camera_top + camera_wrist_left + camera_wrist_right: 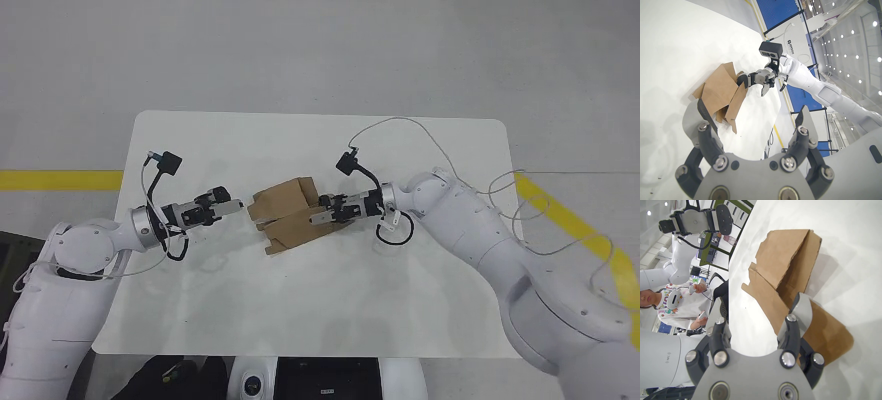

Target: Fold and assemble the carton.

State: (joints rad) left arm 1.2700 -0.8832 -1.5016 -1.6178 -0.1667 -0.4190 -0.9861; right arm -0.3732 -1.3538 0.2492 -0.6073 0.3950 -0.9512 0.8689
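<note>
From the top, the half-folded carton (285, 212) sits on the table (420, 300) right between the left claw (237, 205) and the right claw (320, 215). Left wrist cam: left claw (751, 106) is spread wide with nothing in it, carton (721, 89) just ahead of its tips. Right wrist cam: right claw (759, 298) is spread too, one finger (802, 306) poked against a carton (787, 256) flap.
</note>
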